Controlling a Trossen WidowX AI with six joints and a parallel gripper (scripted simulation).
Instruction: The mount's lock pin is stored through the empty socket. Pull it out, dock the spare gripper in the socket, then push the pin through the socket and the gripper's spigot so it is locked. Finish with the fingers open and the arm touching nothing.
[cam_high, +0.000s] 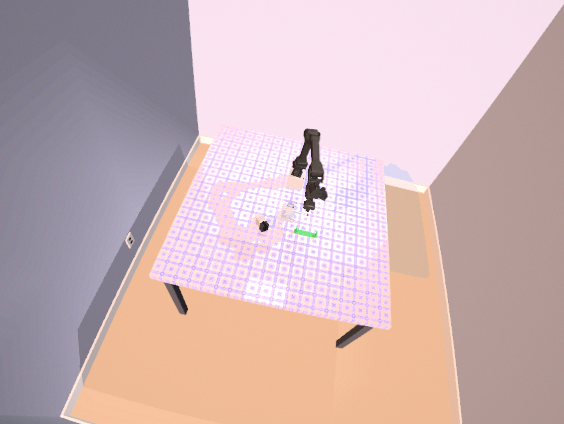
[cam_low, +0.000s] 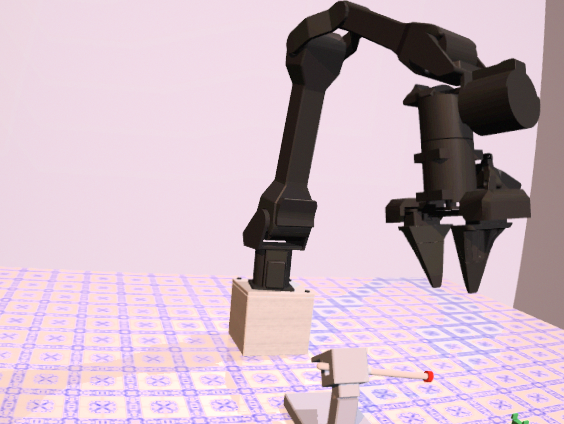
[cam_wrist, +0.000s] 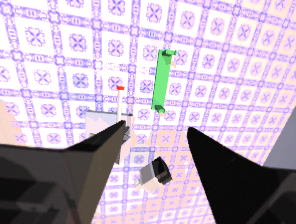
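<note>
Claw hung open, fingers apart, nothing gripped; lock pin sat below claw, through mount's socket, red end out; spare gripper lay below, apart from claw.

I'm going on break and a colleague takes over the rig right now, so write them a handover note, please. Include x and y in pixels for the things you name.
Hand (cam_high: 308, 209) (cam_low: 455, 290) (cam_wrist: 156, 127): open, nothing between the fingers, pointing down above the table.

Lock pin (cam_low: 398, 374) (cam_wrist: 119, 103): through the mount's socket (cam_low: 349, 366), red end sticking out.

Mount (cam_high: 287, 213) (cam_low: 344, 407) (cam_wrist: 102, 120): standing on the table.

Spare gripper (cam_high: 262, 224) (cam_wrist: 156, 127): on the table beside the mount, undocked.

Green holder (cam_high: 305, 233) (cam_wrist: 161, 80): also on the table.

Done: none of the task's steps.

Left: pull the pin, dock the spare gripper, push the pin through socket and spigot, finish with fingers open and arm touching nothing.
</note>
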